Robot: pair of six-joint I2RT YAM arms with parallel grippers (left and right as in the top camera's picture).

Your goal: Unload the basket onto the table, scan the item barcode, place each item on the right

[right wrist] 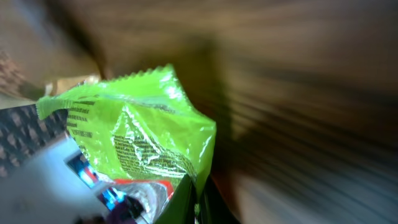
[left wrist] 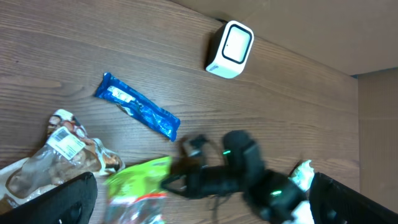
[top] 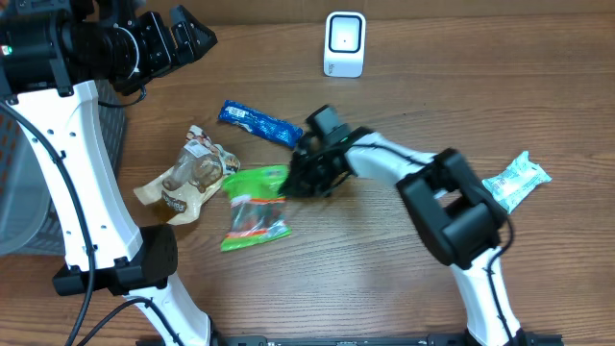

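Note:
A green snack bag (top: 255, 207) lies flat on the wooden table, left of centre. My right gripper (top: 293, 183) is shut on its upper right edge; the right wrist view shows the green film (right wrist: 137, 130) pinched between the closed jaws (right wrist: 198, 205). The white barcode scanner (top: 345, 43) stands at the far edge, well apart from the bag. My left gripper (top: 187, 38) hangs high at the far left, open and holding nothing. Its view looks down on the bag (left wrist: 137, 180), the right gripper (left wrist: 180, 180) and the scanner (left wrist: 230, 48), with its own fingers (left wrist: 68, 199) wide apart.
A blue wrapped bar (top: 258, 123) lies just behind the right gripper. A clear and brown snack bag (top: 187, 178) touches the green bag's left side. A mint-white packet (top: 516, 180) lies at the right, and a grey basket (top: 14, 192) stands off the left edge.

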